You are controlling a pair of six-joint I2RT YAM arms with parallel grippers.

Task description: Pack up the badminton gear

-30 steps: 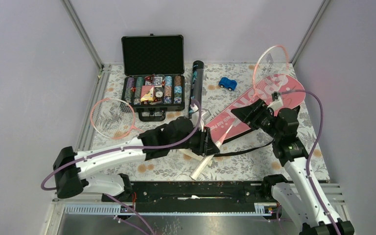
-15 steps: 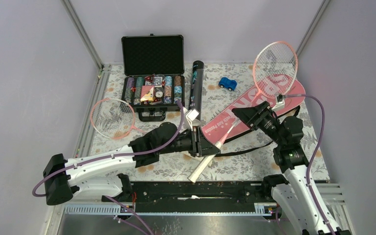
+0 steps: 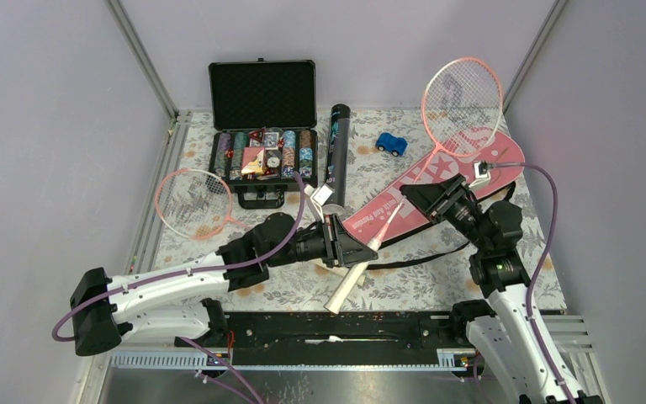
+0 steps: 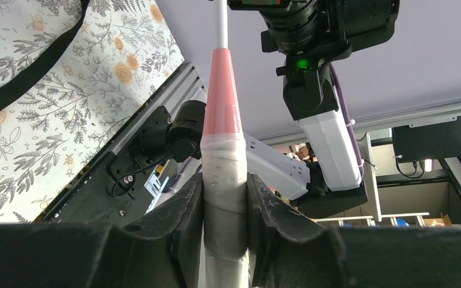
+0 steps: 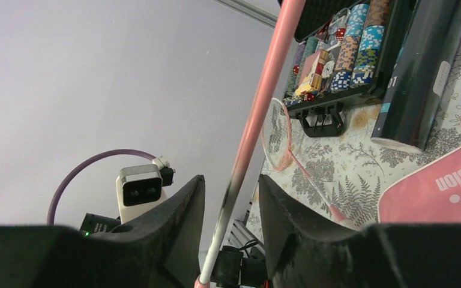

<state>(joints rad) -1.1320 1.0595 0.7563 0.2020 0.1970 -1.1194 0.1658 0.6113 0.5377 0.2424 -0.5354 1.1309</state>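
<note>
**Racket held along the line of the cover, shaft bracketed by the right jaws**

The lifted racket (image 4: 221, 96) is pinched at its white taped handle by the left gripper (image 4: 225, 201), whose fingers are pressed against the tape on both sides. From that grip the long axis is carried up and away to the far right, so that the netted head (image 3: 463, 94) is held high near the right wall. The right gripper (image 5: 231, 192) is placed partway up the thin shaft. In the right wrist view the shaft is seen passing between the two fingers with a gap on either side, so the jaws are judged spread about it, not clamped.

The pink cover (image 3: 509, 153) is laid flat on the flowered table (image 3: 404, 282) beneath the racket. Its long axis is set on nearly the same diagonal, with the narrow end by the left gripper and the broad end under the head. The coming move is judged to turn on this near-alignment: little turning is called for, mainly lowering and feeding along that line. Where the cover opens cannot be told. The right arm is nearer the head and broad end, the left nearer the handle.

The second racket (image 3: 189, 202) is seen lying at the left side of the table. The black tube (image 3: 336, 151) is seen beside the chip case (image 3: 262, 93), and both are well apart from either gripper.
</note>
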